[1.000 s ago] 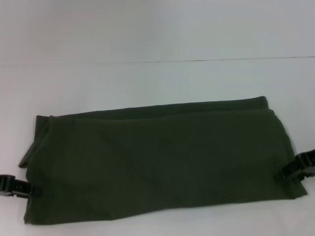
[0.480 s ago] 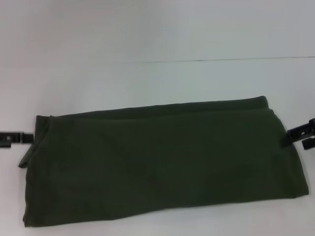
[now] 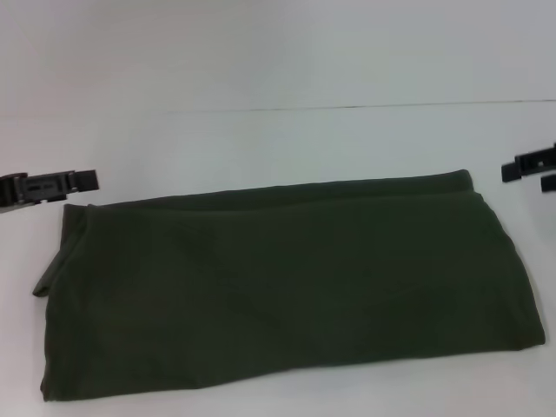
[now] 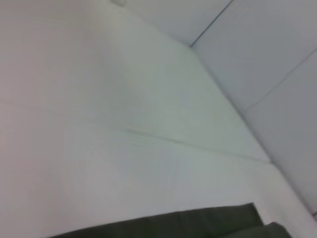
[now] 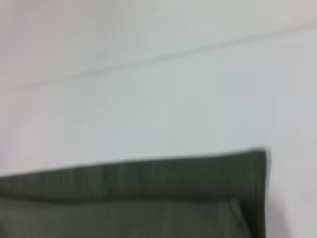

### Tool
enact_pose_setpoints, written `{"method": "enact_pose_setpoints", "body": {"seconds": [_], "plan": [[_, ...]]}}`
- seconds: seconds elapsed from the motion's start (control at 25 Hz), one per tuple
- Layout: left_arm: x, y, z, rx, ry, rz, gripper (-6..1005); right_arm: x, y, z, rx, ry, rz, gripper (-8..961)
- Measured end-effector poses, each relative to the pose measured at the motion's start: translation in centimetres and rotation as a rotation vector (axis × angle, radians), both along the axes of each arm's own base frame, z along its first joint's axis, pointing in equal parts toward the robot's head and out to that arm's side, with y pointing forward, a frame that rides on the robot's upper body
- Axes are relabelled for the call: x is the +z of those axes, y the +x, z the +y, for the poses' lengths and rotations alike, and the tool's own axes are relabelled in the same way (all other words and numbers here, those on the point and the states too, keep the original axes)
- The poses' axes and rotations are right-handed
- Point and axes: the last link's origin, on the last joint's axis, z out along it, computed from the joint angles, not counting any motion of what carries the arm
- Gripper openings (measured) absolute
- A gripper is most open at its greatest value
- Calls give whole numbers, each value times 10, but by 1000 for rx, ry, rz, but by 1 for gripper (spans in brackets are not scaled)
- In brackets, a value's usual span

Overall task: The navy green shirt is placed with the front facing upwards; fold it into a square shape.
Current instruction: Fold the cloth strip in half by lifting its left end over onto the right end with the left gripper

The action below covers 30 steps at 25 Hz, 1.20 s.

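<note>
Green shirt folded on white table — grippers flank it.

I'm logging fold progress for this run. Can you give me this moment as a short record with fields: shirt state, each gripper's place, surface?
shirt: navy green shirt lies folded into a long flat band, plain green side up, no lettering showing
shape: wider than deep, not yet square
left gripper: off the cloth, just beyond the shirt's far left corner
right gripper: off the cloth, past the shirt's far right corner
contact: neither gripper touches the shirt
surface: white table
</note>
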Motion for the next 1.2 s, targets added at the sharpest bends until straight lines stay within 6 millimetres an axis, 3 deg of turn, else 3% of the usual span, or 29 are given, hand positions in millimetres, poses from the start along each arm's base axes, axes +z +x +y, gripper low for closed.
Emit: {"method": "enact_pose_setpoints", "body": {"seconds": [0.24,0.48,0.68,0.96,1.2], "plan": [[-7,1,2,-11,-5,-2,898,-11,-15,21,33,32,-40,855],[-12,-1,0,-16,-18,-6,895,-39,-21,33,35,-7,-103,854],[-15,-3,-2,-21,-26,-2,893,-54,-14,35,13,-33,-128,854],[-17,-4,-3,-24,-32,-1,889,-53,0,34,-20,-13,-180,855],[-18,-2,-2,-27,-32,-2,887,-63,0,34,-15,-13,-178,854]]}}
